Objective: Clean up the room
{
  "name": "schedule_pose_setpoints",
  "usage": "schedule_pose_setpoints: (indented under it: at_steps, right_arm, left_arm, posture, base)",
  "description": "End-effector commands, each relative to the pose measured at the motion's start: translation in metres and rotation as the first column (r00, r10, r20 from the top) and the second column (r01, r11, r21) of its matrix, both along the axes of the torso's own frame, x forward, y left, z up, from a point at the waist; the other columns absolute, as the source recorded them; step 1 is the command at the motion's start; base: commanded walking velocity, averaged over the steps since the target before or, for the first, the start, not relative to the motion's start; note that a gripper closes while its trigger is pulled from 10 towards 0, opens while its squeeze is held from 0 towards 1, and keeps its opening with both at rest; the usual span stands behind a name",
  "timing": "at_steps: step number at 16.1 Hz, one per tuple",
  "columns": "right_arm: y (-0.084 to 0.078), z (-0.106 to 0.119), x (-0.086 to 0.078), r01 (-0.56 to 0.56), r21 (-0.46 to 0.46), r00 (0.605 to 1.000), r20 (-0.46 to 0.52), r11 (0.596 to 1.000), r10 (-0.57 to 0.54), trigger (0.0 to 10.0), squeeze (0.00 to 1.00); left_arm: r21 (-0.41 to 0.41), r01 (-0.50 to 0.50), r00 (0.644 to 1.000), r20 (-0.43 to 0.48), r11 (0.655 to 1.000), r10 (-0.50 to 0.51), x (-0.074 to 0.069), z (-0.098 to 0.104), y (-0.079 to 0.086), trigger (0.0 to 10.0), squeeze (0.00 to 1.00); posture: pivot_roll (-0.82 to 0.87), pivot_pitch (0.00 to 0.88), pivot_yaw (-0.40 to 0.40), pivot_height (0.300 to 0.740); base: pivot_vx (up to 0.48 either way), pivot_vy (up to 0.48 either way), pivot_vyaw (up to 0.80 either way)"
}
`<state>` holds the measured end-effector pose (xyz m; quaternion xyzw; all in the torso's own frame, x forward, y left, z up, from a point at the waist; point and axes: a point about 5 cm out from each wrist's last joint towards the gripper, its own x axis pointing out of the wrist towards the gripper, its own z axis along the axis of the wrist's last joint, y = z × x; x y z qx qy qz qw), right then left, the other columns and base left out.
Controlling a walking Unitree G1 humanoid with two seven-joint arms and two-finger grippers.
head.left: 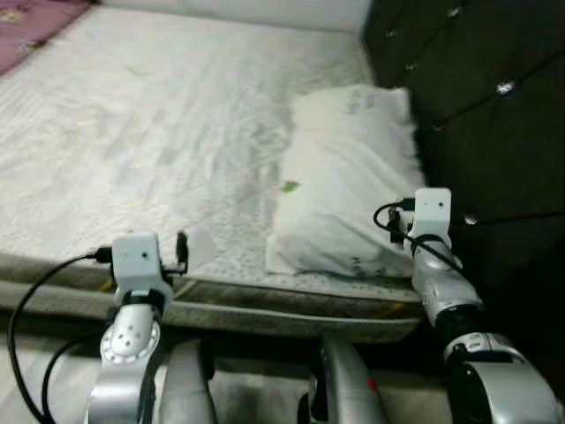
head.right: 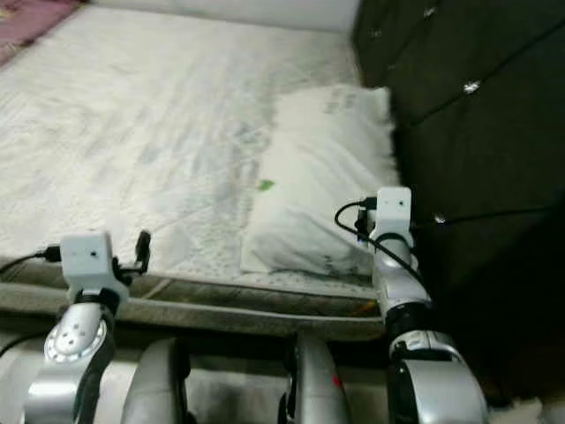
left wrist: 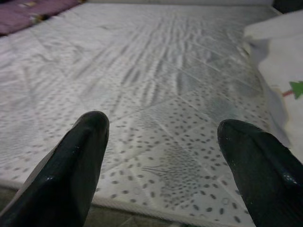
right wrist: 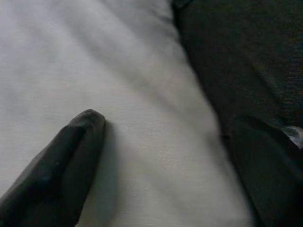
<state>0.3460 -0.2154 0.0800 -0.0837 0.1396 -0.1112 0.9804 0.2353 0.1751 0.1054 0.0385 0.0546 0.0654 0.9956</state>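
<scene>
Right claw (right wrist: 161, 156): fingers spread wide and holding nothing, one finger (right wrist: 57, 170) lying against the white pillow (head.left: 349, 177), the other at the edge where the pillow meets the dark tufted headboard (head.left: 477, 97). In the head views the right arm reaches over the near right corner of the bed, its wrist at the pillow's near right end.

Left claw (left wrist: 163, 156): fingers likewise spread wide and empty, poised over the near edge of the mattress (head.left: 150, 124), left of the pillow and apart from it.

Pillow: rests on the right side of the mattress, its long side running from near to far beside the headboard; a small green mark shows on its left part.

Mattress: bare, with a quilted, speckled cover, wrinkled towards the middle. A purple patterned cloth (head.left: 31, 31) lies at the far left corner. A pale wall (head.left: 265, 11) runs along the far edge of the bed.
</scene>
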Motion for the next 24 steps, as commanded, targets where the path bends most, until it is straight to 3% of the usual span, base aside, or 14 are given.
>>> schedule_pose_setpoints:
  at_steps: [1, 2, 3, 13, 15, 24]
  right_arm:
    - [0.004, 0.002, 0.003, -0.013, -0.001, 1.000, 0.008, 1.000, 0.013, 10.0, 1.00]
    - [0.004, 0.003, 0.004, -0.018, -0.006, 1.000, 0.004, 1.000, 0.018, 10.0, 0.24]
    - [0.004, 0.003, 0.005, -0.019, -0.008, 1.000, -0.001, 1.000, 0.019, 10.0, 0.00]
    - [0.035, -0.035, -0.005, -0.102, 0.241, 0.947, -0.272, 0.965, 0.169, 10.0, 0.00]
    - [0.042, -0.040, -0.008, -0.114, 0.290, 0.933, -0.297, 0.950, 0.202, 0.0, 0.00]
    - [0.054, -0.038, -0.005, -0.154, 0.305, 0.923, -0.295, 0.940, 0.247, 0.0, 0.00]
  left_arm:
    - [0.006, -0.009, 1.000, -0.012, 1.000, 0.009, -0.002, 0.000, 0.002, 10.0, 0.00]
    - [0.007, -0.009, 1.000, -0.015, 1.000, 0.009, -0.002, 0.000, 0.002, 10.0, 0.00]
    - [0.007, -0.009, 1.000, -0.017, 1.000, 0.009, -0.001, 0.000, 0.002, 10.0, 0.00]
    - [-0.006, -0.016, 0.999, -0.036, 1.000, 0.015, 0.001, -0.001, 0.002, 10.0, 0.00]
    - [-0.004, -0.014, 0.999, -0.038, 1.000, 0.014, 0.002, -0.001, 0.002, 10.0, 0.00]
    - [-0.004, -0.017, 0.999, -0.032, 1.000, 0.017, 0.005, 0.000, 0.001, 10.0, 0.00]
  posture:
    - [0.16, 0.076, -0.064, 0.582]
    - [0.16, 0.076, -0.063, 0.582]
    - [0.16, 0.077, -0.063, 0.582]
    - [0.16, 0.088, -0.067, 0.582]
    - [0.16, 0.089, -0.067, 0.582]
    - [0.16, 0.083, -0.073, 0.582]
  base:
    - [0.000, 0.000, 0.00]
    - [0.000, 0.000, 0.00]
    - [0.000, 0.000, 0.00]
    - [0.000, 0.000, 0.00]
    - [0.000, 0.000, 0.00]
    - [0.000, 0.000, 0.00]
